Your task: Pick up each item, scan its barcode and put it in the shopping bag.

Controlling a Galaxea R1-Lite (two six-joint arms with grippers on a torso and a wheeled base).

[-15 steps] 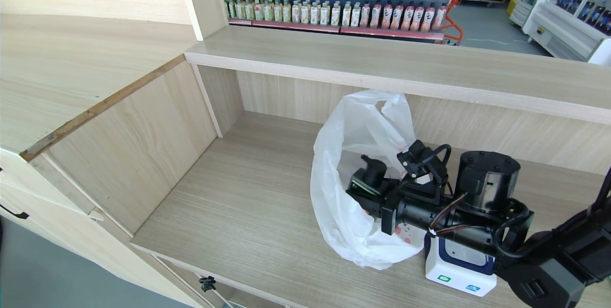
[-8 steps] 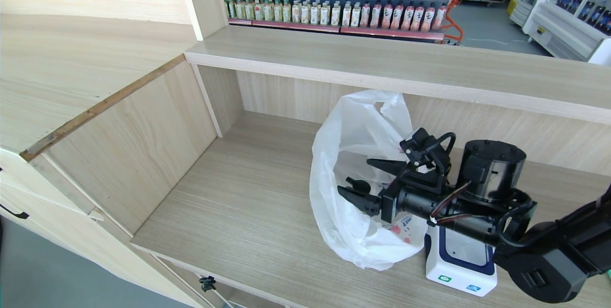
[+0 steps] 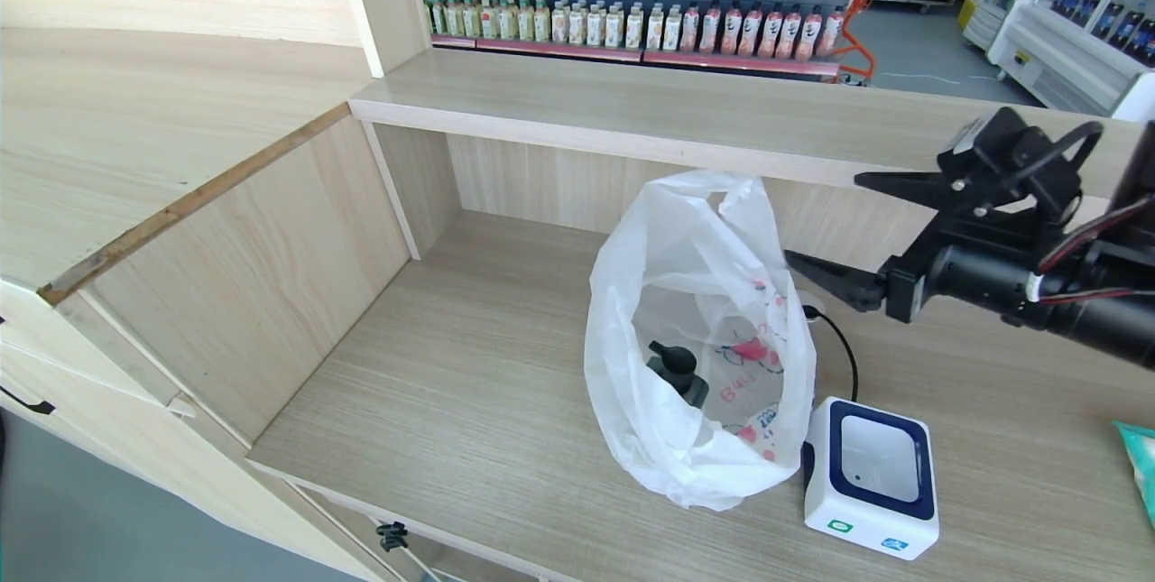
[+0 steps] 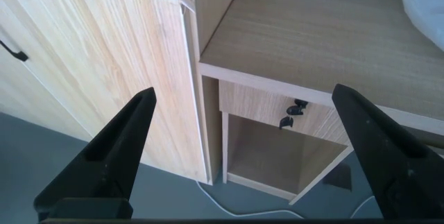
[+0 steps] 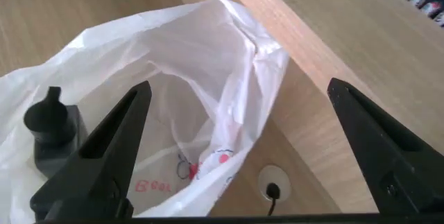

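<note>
Pump bottle sits inside your shopping bag; both sets of jaws are released.
Your left gripper hangs spread wide off the counter's front corner. The bag stands open on the counter, with the scanner just beside it. Your right gripper hovers to the bag's right, above the scanner, its fingers wide. A teal packet lies at the far right edge.
</note>
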